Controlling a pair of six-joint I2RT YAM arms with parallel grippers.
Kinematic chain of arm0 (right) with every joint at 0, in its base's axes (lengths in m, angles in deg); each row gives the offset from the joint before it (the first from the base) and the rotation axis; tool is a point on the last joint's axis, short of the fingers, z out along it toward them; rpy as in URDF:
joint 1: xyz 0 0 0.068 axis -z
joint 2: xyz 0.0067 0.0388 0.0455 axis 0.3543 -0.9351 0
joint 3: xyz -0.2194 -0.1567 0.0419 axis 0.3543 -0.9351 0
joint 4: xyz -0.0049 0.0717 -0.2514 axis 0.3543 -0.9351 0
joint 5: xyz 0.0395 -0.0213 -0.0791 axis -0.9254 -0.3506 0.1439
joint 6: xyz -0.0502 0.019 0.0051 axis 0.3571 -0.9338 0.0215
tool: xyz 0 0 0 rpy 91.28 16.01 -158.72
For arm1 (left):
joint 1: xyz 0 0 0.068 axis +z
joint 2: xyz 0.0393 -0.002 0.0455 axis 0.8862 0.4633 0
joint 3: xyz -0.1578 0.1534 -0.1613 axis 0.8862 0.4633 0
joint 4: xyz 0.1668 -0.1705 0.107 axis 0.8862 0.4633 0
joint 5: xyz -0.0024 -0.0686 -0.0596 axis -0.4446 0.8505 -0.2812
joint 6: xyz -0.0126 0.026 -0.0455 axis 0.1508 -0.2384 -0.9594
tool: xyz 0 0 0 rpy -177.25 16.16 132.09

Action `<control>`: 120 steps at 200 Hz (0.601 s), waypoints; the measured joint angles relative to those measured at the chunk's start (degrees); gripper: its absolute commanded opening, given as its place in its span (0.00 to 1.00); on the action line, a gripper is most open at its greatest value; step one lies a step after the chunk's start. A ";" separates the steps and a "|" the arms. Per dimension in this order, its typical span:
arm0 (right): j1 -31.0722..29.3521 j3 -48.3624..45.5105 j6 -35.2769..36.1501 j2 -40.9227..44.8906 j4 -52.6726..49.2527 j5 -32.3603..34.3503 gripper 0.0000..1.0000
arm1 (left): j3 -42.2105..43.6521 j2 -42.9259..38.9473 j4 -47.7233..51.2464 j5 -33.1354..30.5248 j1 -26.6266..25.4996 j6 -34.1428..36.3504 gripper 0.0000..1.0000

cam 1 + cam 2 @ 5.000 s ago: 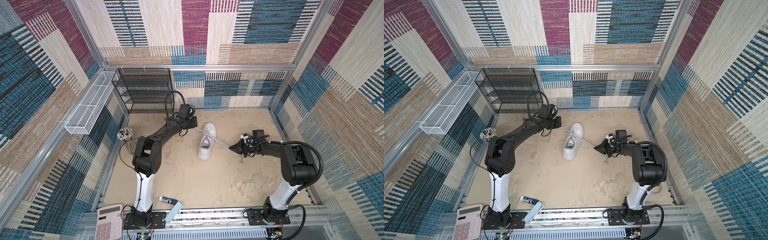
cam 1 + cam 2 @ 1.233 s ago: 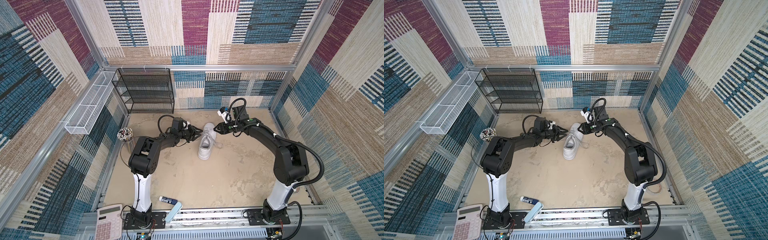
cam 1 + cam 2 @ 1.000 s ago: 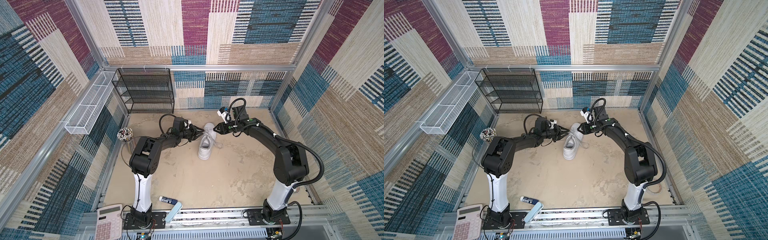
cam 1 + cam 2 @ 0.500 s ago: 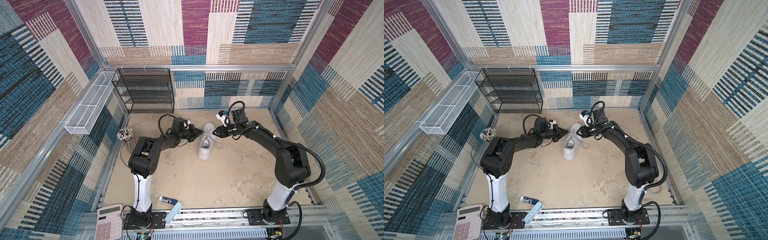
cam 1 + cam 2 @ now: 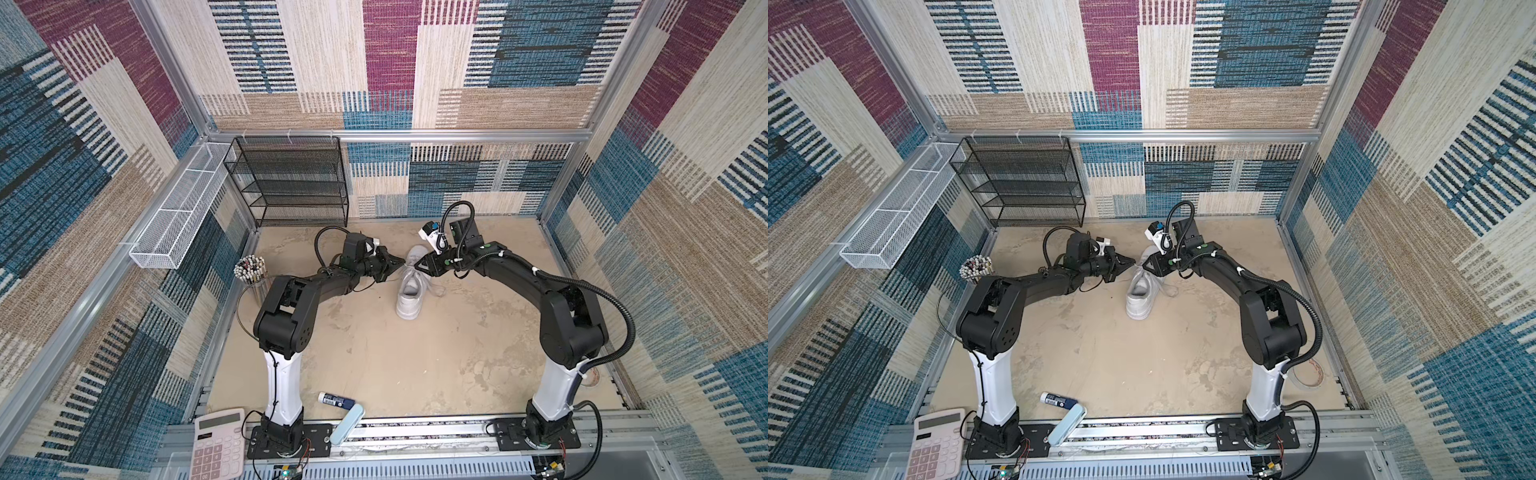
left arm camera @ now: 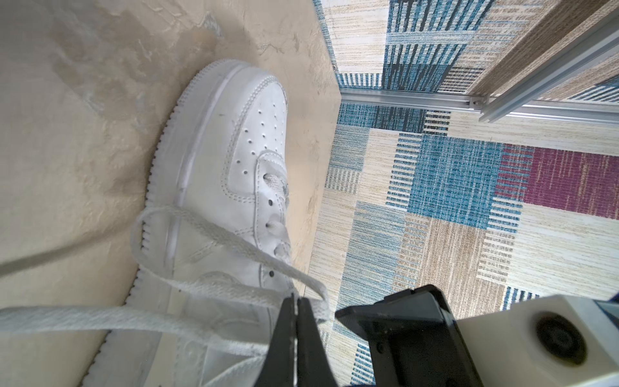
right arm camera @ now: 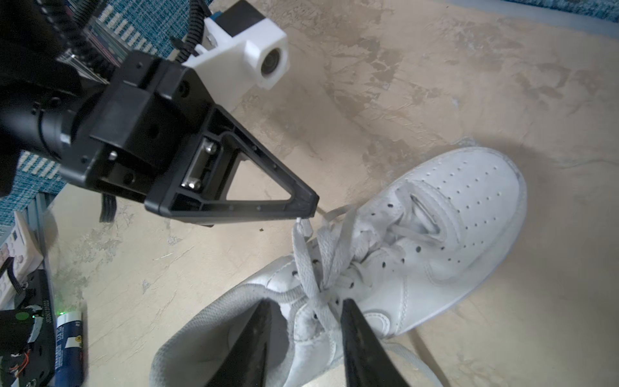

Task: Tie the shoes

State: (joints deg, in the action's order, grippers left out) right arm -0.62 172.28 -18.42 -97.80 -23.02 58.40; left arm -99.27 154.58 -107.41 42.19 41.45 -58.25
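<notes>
Sandy mottled floor (image 5: 374, 353), patchwork woven walls (image 5: 390, 62) — both arms reach low at the white sneaker (image 5: 409, 297). The left gripper (image 6: 296, 301) pinches a lace (image 6: 214, 315); the right gripper (image 7: 304, 303) hovers, jaws apart.

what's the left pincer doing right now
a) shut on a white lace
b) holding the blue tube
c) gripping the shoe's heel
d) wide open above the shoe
a: in the right wrist view the left pincer is closed at its tips, and the white lace runs up to it from the sneaker.
</notes>
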 measured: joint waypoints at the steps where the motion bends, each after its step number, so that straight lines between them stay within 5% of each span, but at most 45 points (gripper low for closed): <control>1: 0.00 0.07 0.04 -0.09 0.02 0.00 0.35 | 0.00 0.00 0.00 0.00 0.00 0.00 0.03; 120: -0.74 0.44 1.03 -3.32 0.17 0.92 0.18 | 0.48 -1.38 0.44 0.02 0.72 0.59 0.00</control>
State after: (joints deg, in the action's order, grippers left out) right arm -1.36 172.72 -17.39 -101.12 -22.84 59.32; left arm -98.79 153.20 -106.97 42.21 42.17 -57.66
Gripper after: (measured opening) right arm 0.194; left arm 0.051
